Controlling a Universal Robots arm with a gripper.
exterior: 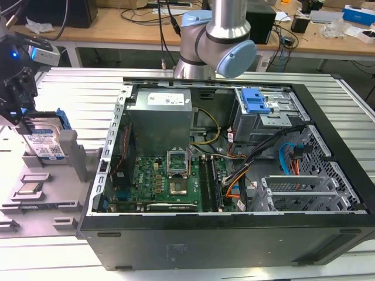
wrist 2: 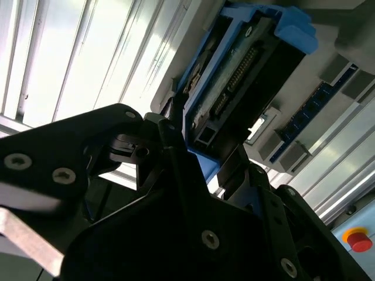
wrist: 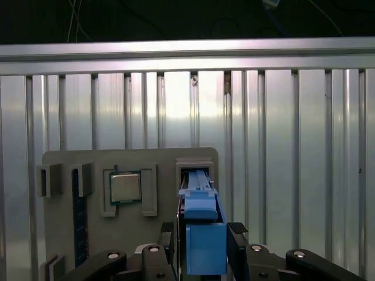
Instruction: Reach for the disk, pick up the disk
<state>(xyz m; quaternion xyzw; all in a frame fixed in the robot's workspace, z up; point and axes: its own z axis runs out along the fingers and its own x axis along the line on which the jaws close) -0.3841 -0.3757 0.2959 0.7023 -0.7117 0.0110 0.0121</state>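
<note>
Claw straddles upright disk, lower centre in first wrist view; holder keeps faces reachable; clamp: cannot tell.

One disk (blue-framed, standing on edge). One processor chip. One grey holder plate. One gripper, one robot arm. One open computer case, one blue latch inside it. One red button.
</note>
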